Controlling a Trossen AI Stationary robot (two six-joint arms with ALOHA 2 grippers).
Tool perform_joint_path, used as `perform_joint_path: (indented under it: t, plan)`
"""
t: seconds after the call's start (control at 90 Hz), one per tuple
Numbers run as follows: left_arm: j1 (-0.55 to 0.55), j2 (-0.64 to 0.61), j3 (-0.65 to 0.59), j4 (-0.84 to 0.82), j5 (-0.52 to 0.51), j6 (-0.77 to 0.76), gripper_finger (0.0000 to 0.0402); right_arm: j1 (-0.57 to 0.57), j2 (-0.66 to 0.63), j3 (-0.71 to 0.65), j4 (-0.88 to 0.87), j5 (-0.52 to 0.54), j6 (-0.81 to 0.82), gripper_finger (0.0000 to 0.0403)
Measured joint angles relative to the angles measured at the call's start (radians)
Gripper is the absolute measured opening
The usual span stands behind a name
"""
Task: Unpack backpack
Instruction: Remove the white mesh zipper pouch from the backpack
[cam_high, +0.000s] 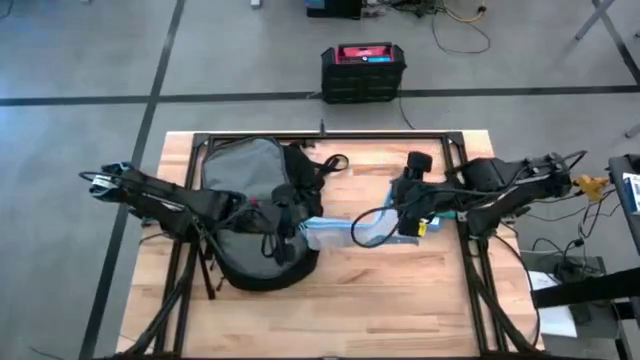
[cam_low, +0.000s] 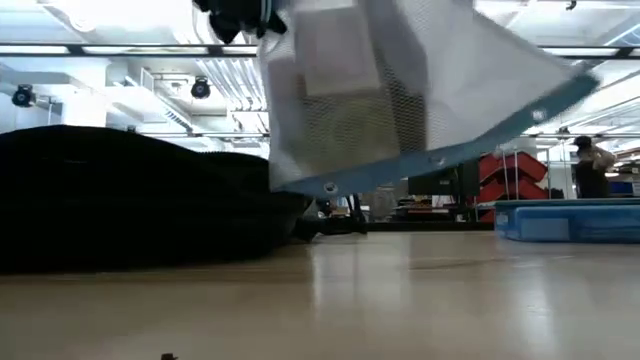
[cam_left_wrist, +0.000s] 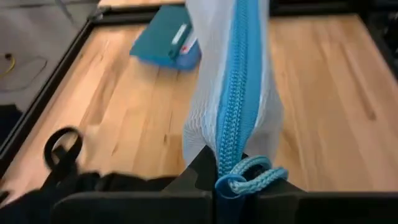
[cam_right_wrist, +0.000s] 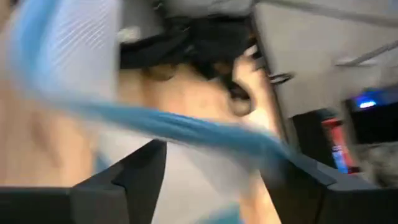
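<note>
The black backpack (cam_high: 250, 215) lies on the left half of the table, dark and low in the low view (cam_low: 120, 200). A white mesh pouch (cam_high: 345, 232) with blue zipper and trim is lifted off the table beside it (cam_low: 420, 90). My left gripper (cam_high: 292, 238) is over the backpack's right edge, shut on the pouch's left end. My right gripper (cam_right_wrist: 217, 177) is at the pouch's right end, open, with a finger on either side of the pouch; whether they touch it I cannot tell. My left gripper pinches the zipper end of the pouch (cam_left_wrist: 231, 163) between its two fingers, right by the blue cord pull (cam_left_wrist: 255, 177). The zipper runs straight away from the fingers. The pouch is clear of the table, its blue lower edge (cam_low: 440, 160) slanting up toward the table's right.
A flat teal thing (cam_left_wrist: 163, 38) lies on the wood beyond the pouch. A black box with a red top (cam_high: 362, 72) stands on the floor past the table's far edge. A loose black strap loop (cam_left_wrist: 62, 148) lies by the backpack. Bare wood spreads near the front edge (cam_high: 400, 300).
</note>
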Motion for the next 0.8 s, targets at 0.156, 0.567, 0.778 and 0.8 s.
perform_joint_path:
  t: [0.156,0.567,0.778,0.8]
  plan:
    - [0.000,0.000,0.062,-0.060,0.001,-0.001,0.0000,0.003,0.014,-0.016,-0.110,-0.041,0.066,0.0246]
    - [0.041,0.156,0.069,0.055,0.001,0.037,0.0000,0.005,-0.013,0.029,-0.107,-0.040,0.074,0.0231]
    - [0.052,0.277,0.161,0.052,0.002,0.081,0.0000,0.005,0.028,-0.043,0.117,-0.068,-0.067,0.0250]
    - [0.049,0.285,0.171,0.043,0.001,0.083,0.0000,0.005,0.034,-0.053,0.139,-0.070,-0.085,0.0251]
